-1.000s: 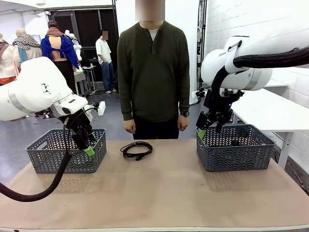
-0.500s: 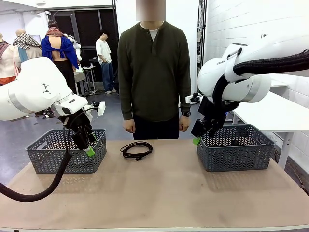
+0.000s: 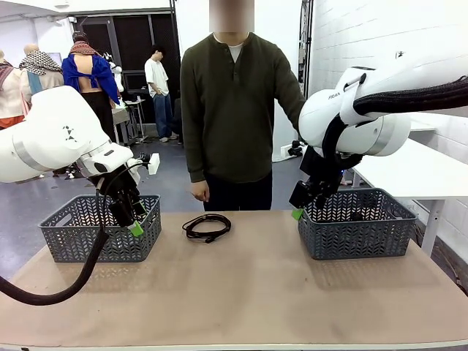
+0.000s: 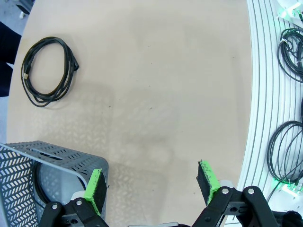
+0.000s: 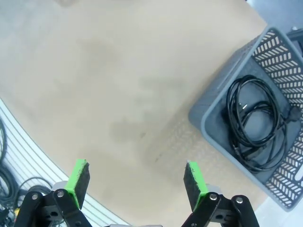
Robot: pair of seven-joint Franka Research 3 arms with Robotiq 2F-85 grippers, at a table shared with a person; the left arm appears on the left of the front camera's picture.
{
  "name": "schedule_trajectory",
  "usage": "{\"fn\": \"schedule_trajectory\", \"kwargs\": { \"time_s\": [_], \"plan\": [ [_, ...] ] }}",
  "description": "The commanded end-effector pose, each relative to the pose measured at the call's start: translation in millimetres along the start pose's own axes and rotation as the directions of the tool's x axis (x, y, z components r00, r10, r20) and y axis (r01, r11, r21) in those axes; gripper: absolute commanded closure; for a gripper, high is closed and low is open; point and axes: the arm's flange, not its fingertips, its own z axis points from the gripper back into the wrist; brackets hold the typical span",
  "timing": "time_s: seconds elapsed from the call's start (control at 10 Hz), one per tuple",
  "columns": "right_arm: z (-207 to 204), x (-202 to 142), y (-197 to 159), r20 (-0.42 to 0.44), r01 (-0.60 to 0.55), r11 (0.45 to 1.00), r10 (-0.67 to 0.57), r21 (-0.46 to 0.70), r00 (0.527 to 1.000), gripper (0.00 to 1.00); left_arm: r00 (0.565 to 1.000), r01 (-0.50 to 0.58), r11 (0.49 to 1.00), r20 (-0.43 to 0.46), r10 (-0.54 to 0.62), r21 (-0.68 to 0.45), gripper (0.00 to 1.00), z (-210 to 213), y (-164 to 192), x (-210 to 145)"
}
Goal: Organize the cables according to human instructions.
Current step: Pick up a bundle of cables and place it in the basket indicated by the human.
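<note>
1. The tan table [image 3: 241, 292] lies bare across its middle and near side, with open room between two grey plastic lattice baskets, the left basket [image 3: 73, 238] and the right basket [image 3: 358, 234].
2. One coiled black cable [image 3: 207, 227] lies flat on the table near the far edge; another coil [image 5: 255, 127] rests inside the right basket.
3. The left gripper [image 3: 134, 225] hangs beside the left basket, jaws wide, empty.
4. The right gripper [image 3: 298, 212] hovers at the right basket's corner, jaws wide, empty.

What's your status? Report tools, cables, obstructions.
Left tool open, empty, by the left grey mesh basket. Right tool open, empty. One coiled black cable on the table; another in the right grey basket. Nothing in the way.
</note>
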Motion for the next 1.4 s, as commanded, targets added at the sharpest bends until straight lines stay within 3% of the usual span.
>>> {"fn": "schedule_trajectory", "kwargs": {
  "time_s": [0.0, 1.3],
  "plan": [
    [-0.7, -0.1, 1.3, -0.004, -0.001, 1.0, 0.001, 0.003, 1.0, 0.0, 1.0, -0.001, 1.0, -0.001, 0.001, 0.002, 0.0, 0.6, -0.7, -0.6],
    [-0.7, -0.1, 1.3, -0.004, -0.001, 1.0, 0.001, 0.003, 1.0, 0.0, 1.0, -0.001, 1.0, -0.001, 0.001, 0.002, 0.0, 0.6, -0.7, -0.6]
  ]
}}
